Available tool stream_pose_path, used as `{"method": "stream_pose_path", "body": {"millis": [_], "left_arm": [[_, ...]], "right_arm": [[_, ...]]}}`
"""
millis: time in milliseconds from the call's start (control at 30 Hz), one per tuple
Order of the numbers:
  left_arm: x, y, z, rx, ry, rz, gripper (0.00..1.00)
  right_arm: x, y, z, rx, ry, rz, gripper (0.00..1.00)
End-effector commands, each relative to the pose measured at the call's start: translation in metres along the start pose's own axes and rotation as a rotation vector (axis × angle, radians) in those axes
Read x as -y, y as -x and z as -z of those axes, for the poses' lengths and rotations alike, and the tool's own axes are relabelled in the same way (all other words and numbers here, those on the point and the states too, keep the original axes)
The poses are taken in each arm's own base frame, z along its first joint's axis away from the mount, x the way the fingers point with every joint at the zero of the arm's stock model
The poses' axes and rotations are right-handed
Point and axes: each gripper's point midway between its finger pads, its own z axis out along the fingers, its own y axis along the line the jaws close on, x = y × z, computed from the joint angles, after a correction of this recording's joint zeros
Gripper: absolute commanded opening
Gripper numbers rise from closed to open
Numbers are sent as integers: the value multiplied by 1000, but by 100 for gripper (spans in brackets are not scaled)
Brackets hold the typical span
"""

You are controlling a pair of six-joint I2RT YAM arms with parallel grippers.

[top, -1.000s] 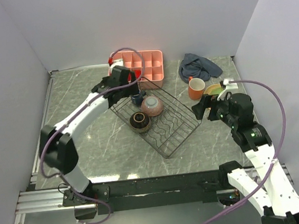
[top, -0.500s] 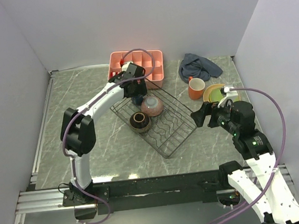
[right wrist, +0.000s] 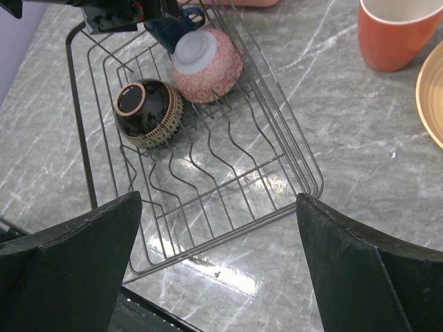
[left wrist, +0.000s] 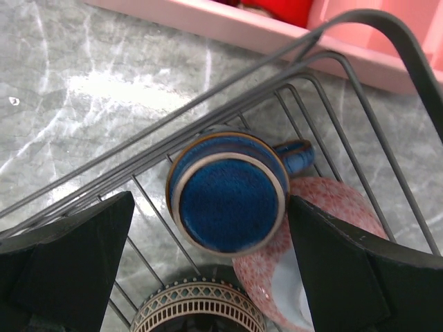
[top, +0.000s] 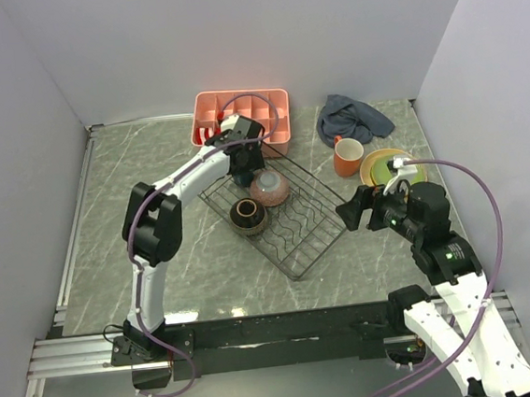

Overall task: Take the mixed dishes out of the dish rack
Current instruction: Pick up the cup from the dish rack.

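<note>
I count one dish rack (top: 299, 237), black wire, sitting diagonally on the table, with three pieces left in it. One pink tray (top: 271, 113) sits just past the rack's far corner, with red-and-white items in its left cells. One grey-blue cloth (top: 352, 117) lies well off the rack's far right. One stack of plates (top: 373, 166) is on the table right of the rack; green on top with a tan edge showing, but I can't count the plates in it. Two grippers, both released. The right gripper (right wrist: 220, 200) hangs by the rack's right side, jaws wide with nothing between them. The left gripper (left wrist: 211, 200) is over the rack's far corner. There are two bowls at the rack's far end, touching each other: one pinkish speckled bowl (right wrist: 206, 63) tipped foot-up, and one dark-brown bowl (right wrist: 147, 111) upside down just nearer than it. One orange mug (top: 346, 157) stands upright outside the rack, between it and the cloth. One dark-blue cup (left wrist: 228, 194) is in the rack's far corner against the pink bowl, and the left jaws straddle it without gripping.
</note>
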Motion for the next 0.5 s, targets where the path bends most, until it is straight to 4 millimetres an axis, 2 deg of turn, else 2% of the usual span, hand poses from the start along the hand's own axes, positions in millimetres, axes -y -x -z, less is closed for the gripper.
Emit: {"method": "stream_pose_path", "body": {"millis": [0, 100, 300, 467], "left_arm": [[7, 22, 1, 84, 6, 57, 99], [10, 23, -4, 85, 5, 69, 99], [16, 19, -8, 69, -15, 72, 92], [16, 16, -4, 56, -24, 80, 77]], "right_arm": [[-5, 3, -1, 22, 30, 29, 100], [-5, 3, -2, 20, 31, 31, 100], [-4, 1, -3, 17, 30, 33, 100], [-3, 0, -4, 19, 25, 28, 100]]}}
